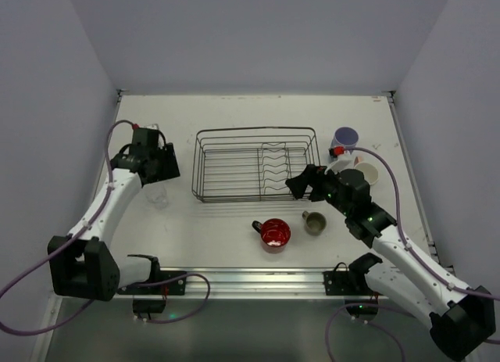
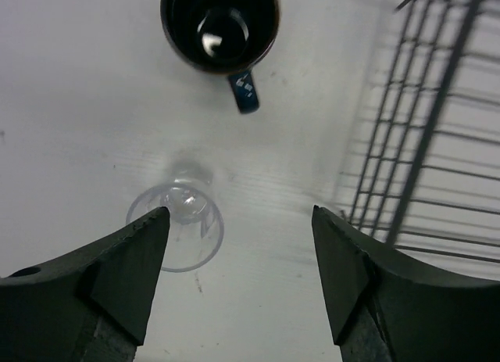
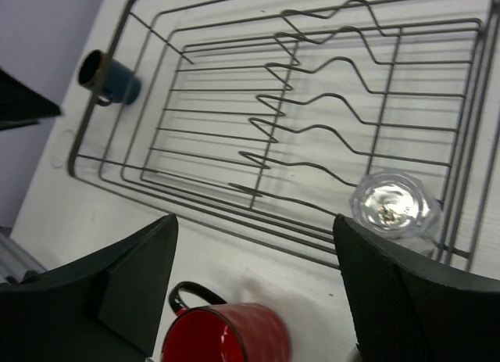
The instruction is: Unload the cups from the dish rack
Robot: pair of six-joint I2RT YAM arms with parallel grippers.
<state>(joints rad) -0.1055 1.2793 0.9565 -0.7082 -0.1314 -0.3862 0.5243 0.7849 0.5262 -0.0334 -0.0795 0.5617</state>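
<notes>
The dark wire dish rack (image 1: pixel 234 165) stands mid-table, and the right wrist view (image 3: pixel 312 104) shows one clear glass (image 3: pixel 388 206) in its near right corner. My right gripper (image 1: pixel 301 184) hangs open and empty over the rack's near edge (image 3: pixel 255 220). The red mug (image 1: pixel 275 233) stands just below it on the table (image 3: pixel 226 342). My left gripper (image 1: pixel 159 171) is open and empty left of the rack (image 2: pixel 240 213). Another clear glass (image 2: pixel 176 225) stands by its left finger, and the dark blue cup (image 2: pixel 220 26) lies beyond.
An olive-beige cup (image 1: pixel 314 222) stands right of the red mug. A lavender tumbler (image 1: pixel 344 137) and a pale cup (image 1: pixel 366 174) stand right of the rack. The left clear glass also shows in the top view (image 1: pixel 160 196). Grey walls enclose the table.
</notes>
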